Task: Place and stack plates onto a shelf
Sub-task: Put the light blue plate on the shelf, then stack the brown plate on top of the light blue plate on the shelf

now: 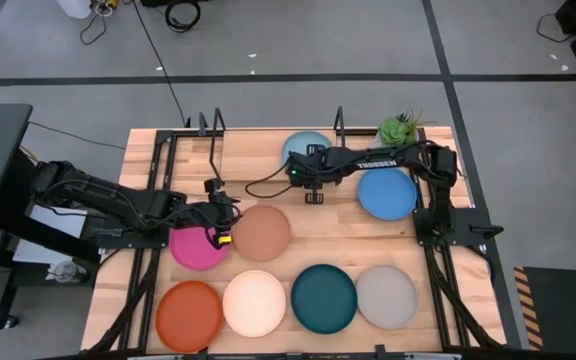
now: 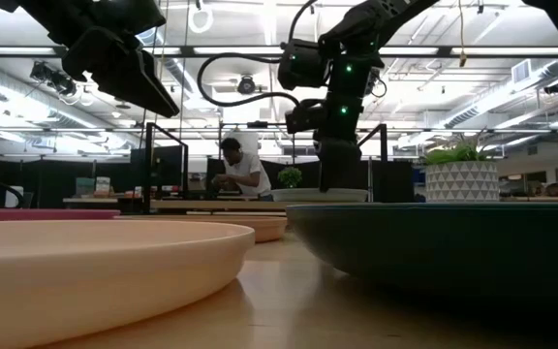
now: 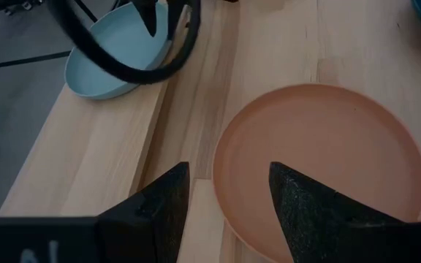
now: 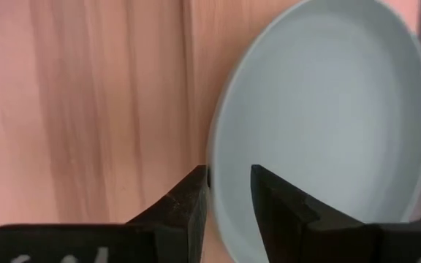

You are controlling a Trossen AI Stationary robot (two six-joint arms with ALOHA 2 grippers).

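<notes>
Wooden table (image 1: 318, 250) under both arms. Along its far edge, the shelf (image 1: 253, 150) with black uprights. On the shelf, a light blue plate (image 1: 303, 147). On the table: blue plate (image 1: 387, 194), tan plate (image 1: 262, 232), pink plate (image 1: 196, 247); nearest row orange (image 1: 188, 313), cream (image 1: 254, 303), teal (image 1: 323, 298), grey (image 1: 386, 296). Over the tan plate's edge, left end effector (image 3: 229, 197), fingers apart, empty. At the light blue plate's rim, right end effector (image 4: 230, 197), fingers narrowly parted astride the rim, grip unclear. Small potted plant (image 1: 398, 129) at the far right.
</notes>
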